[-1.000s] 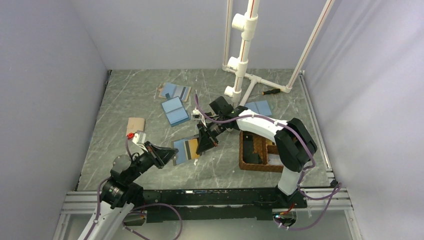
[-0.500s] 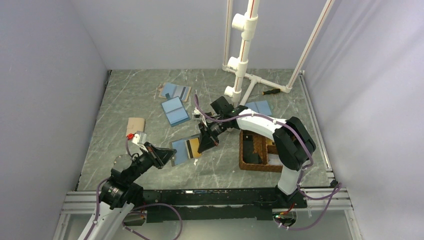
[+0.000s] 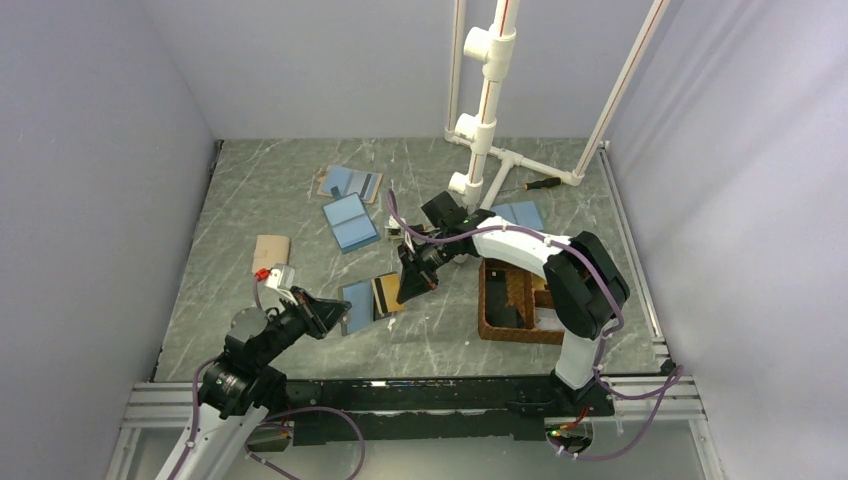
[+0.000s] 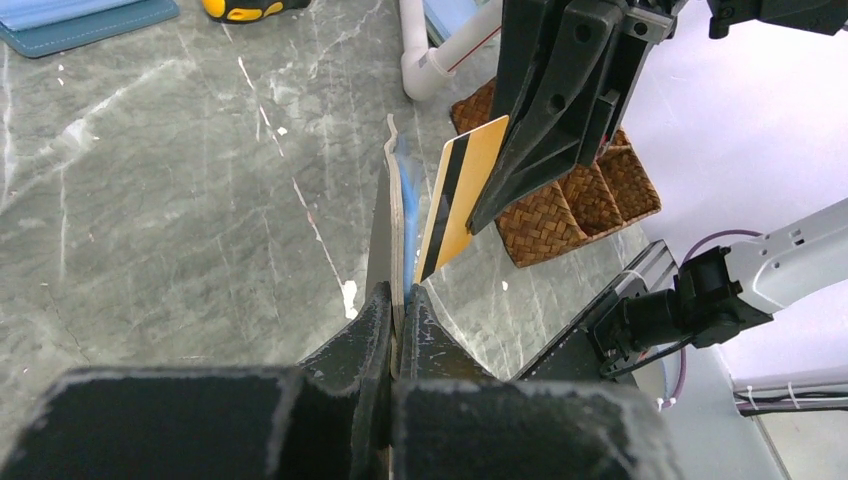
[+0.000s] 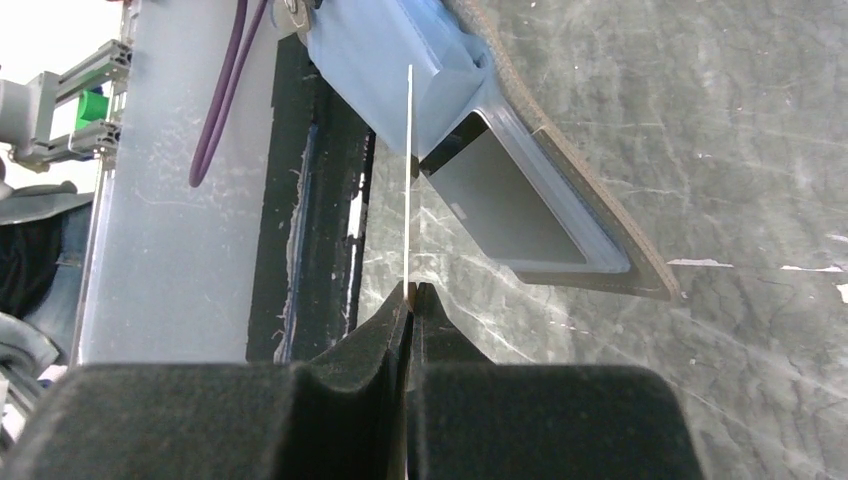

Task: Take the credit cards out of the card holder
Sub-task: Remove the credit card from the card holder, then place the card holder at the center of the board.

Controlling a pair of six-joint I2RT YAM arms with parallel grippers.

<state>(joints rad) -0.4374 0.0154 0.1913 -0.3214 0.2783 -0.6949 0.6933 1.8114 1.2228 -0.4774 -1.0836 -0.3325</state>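
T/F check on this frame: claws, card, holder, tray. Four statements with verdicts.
1. The left claw is shut on the card holder. True.
2. The right claw is open and empty. False: it is shut on a credit card.
3. That credit card is yellow with a dark stripe. True.
4. The wicker tray lies to the robot's left. False: it lies to the robot's right.
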